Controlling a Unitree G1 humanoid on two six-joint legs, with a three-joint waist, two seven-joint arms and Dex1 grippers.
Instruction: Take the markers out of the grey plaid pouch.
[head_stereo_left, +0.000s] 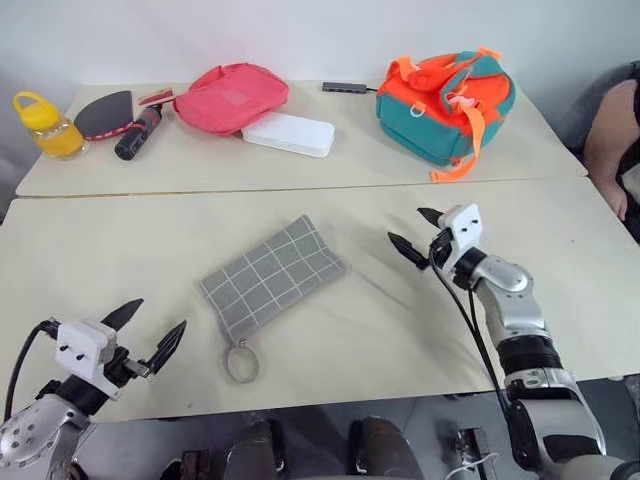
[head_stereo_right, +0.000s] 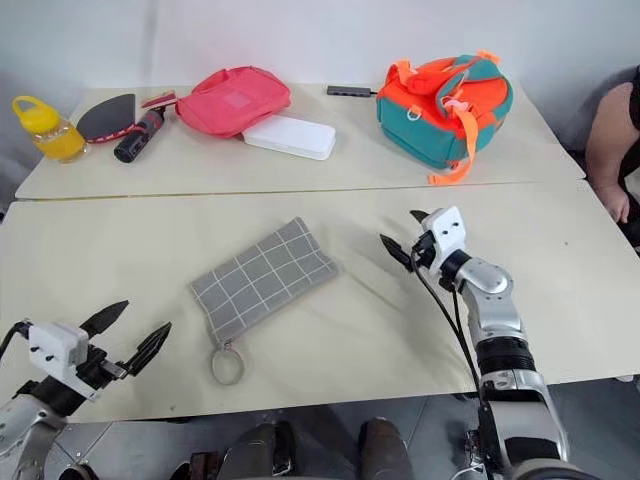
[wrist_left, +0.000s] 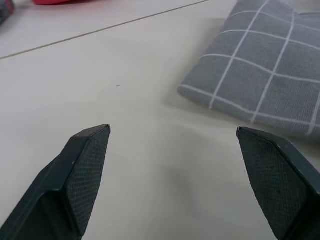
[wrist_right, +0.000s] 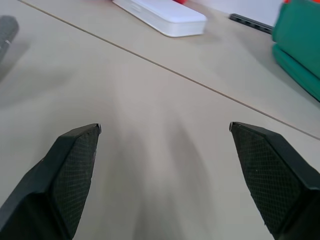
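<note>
Grey plaid pouch (head_stereo_left: 272, 276) mid-table, tools well apart (both agape)

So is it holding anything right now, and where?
Nothing. The left gripper and right gripper are both open and empty, apart from the pouch.

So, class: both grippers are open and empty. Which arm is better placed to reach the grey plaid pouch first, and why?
Probably the right. The right gripper hovers open, level with the grey plaid pouch's far end, near it. The left gripper, also open, sits back at the table's near edge, though nearer the pouch's ring loop.
</note>
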